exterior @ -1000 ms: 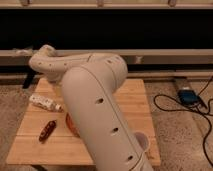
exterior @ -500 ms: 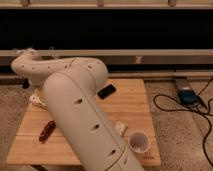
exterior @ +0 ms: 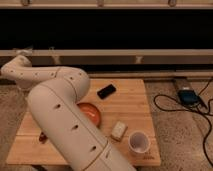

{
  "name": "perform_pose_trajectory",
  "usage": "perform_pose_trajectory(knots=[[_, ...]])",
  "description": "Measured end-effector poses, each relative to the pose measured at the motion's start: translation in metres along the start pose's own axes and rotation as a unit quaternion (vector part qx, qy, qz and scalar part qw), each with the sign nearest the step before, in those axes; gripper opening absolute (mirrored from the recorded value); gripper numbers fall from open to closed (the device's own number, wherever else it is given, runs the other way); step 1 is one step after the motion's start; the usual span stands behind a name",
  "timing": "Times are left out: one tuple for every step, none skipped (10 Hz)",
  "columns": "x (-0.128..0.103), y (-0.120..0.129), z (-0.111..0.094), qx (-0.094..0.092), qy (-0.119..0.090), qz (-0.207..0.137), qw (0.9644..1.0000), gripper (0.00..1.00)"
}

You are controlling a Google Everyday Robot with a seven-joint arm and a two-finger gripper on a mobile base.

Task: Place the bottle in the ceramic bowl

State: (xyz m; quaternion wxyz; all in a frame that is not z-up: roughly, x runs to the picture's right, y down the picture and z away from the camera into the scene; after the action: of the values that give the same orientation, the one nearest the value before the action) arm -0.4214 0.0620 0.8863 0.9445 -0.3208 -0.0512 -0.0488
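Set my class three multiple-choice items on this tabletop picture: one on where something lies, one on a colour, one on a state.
1. Where does the pale block lie?
A. between the ceramic bowl and the white cup
B. on the floor
C. inside the white cup

2. What colour is the ceramic bowl?
A. blue
B. orange-red
C. green

3. How does the white cup stand?
A. tipped on its side
B. upside down
C. upright, mouth up

Key: 1 A, the pale block rests on the table on the line between the two. 2 B, its glossy rim shows orange-red. 3 C, its open mouth faces up.

Note: the gripper is out of sight, beyond the end of the arm near the table's left rear corner.
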Motion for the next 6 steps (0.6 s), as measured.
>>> perform_pose_trajectory(knots=[[0.002,-0.001,0.008,-0.003,0.002,0.004,1.0000,0.80],[0.005,-0.002,0.013,-0.005,0.003,0.008,1.0000,0.80],[0.013,-0.005,0.016,-0.004,0.005,0.019,0.9998,0.80],[0.020,-0.007,0.018,-0.002,0.006,0.026,0.9996,0.80],[0.026,-0.009,0.021,0.001,0.008,0.032,0.9995,0.78],[0.027,-0.008,0.025,0.001,0.008,0.035,0.9994,0.70]])
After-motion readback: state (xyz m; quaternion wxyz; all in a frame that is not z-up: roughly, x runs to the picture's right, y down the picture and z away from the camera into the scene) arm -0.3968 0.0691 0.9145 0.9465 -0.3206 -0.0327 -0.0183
